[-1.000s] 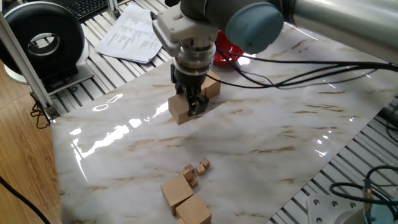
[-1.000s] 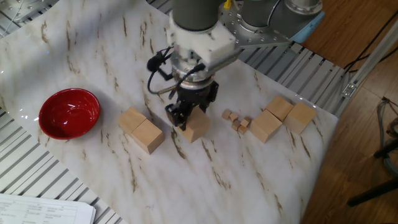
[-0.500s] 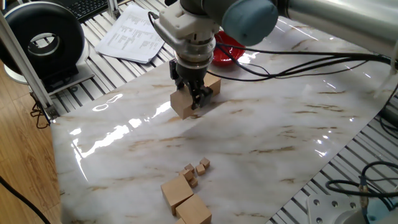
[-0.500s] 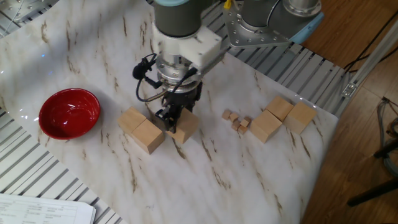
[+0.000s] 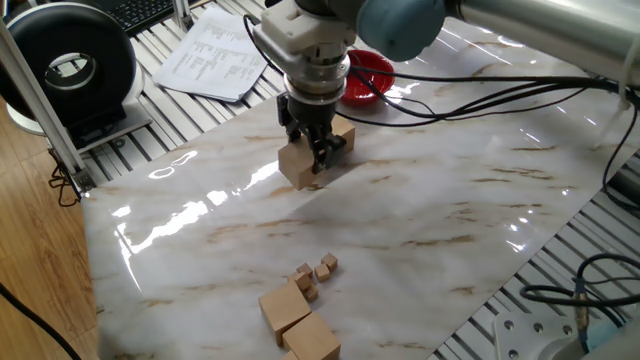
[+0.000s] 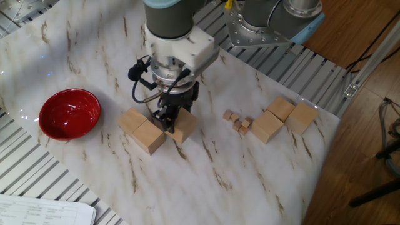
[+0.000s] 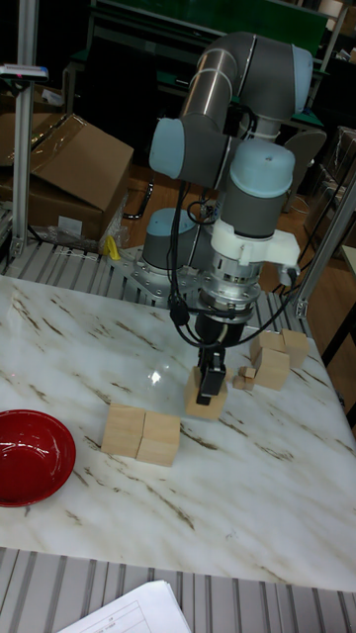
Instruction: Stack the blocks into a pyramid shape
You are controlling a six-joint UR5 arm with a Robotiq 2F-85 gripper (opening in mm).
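My gripper (image 6: pixel 168 116) (image 5: pixel 313 155) (image 7: pixel 208 384) is shut on a tan wooden block (image 6: pixel 184 127) (image 5: pixel 296 168) (image 7: pixel 203 401), which it holds a little above the table. Two more blocks (image 6: pixel 133 119) (image 6: pixel 149 136) (image 7: pixel 141 435) sit side by side just left of the held one, towards the red bowl. Of that pair, only one block (image 5: pixel 342 138) shows behind the gripper in one fixed view. Three blocks (image 6: pixel 267 127) (image 6: pixel 282 107) (image 6: pixel 304 117) (image 5: pixel 285 306) lie clustered at the other end of the table. No pyramid shape is in view; every block but the held one is at table level.
A red bowl (image 6: pixel 70 113) (image 5: pixel 368 72) (image 7: pixel 30 457) stands beyond the pair. Several tiny wooden cubes (image 6: pixel 238 120) (image 5: pixel 317 270) lie beside the far cluster. Papers (image 5: pixel 212 52) and a round black device (image 5: pixel 68 70) sit off the marble top. Black cables (image 5: pixel 500 95) trail from the arm.
The gripper has carried the block towards the pair of blocks near the red bowl, and it is now held close beside them. The other blocks have not moved.
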